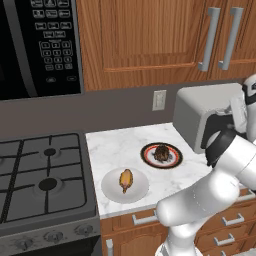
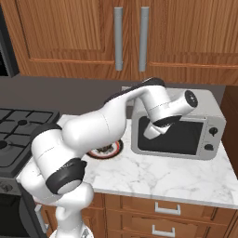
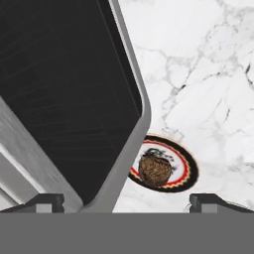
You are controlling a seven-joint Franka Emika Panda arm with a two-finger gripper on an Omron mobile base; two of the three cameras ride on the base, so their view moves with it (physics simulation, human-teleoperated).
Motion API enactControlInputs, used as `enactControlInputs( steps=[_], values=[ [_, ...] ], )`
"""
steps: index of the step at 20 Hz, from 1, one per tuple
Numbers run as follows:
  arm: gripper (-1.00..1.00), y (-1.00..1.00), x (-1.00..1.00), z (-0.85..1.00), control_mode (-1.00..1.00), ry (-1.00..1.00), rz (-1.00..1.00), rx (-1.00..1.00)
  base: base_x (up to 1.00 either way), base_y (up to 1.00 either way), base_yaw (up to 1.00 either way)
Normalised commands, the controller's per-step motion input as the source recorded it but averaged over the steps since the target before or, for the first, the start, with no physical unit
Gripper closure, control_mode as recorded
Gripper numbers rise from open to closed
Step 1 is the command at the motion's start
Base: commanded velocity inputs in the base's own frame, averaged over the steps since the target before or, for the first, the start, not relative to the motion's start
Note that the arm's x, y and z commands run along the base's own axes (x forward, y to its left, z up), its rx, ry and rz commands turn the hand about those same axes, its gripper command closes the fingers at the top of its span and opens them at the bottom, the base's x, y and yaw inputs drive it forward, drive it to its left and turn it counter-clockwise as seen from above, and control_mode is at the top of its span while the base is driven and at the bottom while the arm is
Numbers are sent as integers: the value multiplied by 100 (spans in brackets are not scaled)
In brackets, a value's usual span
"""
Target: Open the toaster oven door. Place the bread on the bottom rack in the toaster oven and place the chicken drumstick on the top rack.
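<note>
The silver-grey toaster oven stands at the right of the marble counter. Its dark glass door looks shut. My gripper hangs open at the door's upper left corner. In the hand view the door fills the left, and its frame edge runs down between my open fingertips. The bread lies on a dark, red-rimmed plate just left of the oven; it also shows as a brown lump. The chicken drumstick rests on a white plate near the counter's front edge. The racks are hidden.
A black microwave hangs over the gas stove to the left. Wooden cabinets with bar handles run above the counter, and drawers sit below it. A wall outlet is behind.
</note>
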Motion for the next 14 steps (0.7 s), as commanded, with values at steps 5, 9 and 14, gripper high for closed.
enactControlInputs(
  steps=[5,9,14],
  values=[
    [-100,0,-29,-44,-100,3,-2,0,0,0,0],
    [-100,1,-9,-24,-100,2,-1,7,0,0,0],
    [-100,8,0,11,-100,-1,0,11,0,0,0]
  ],
)
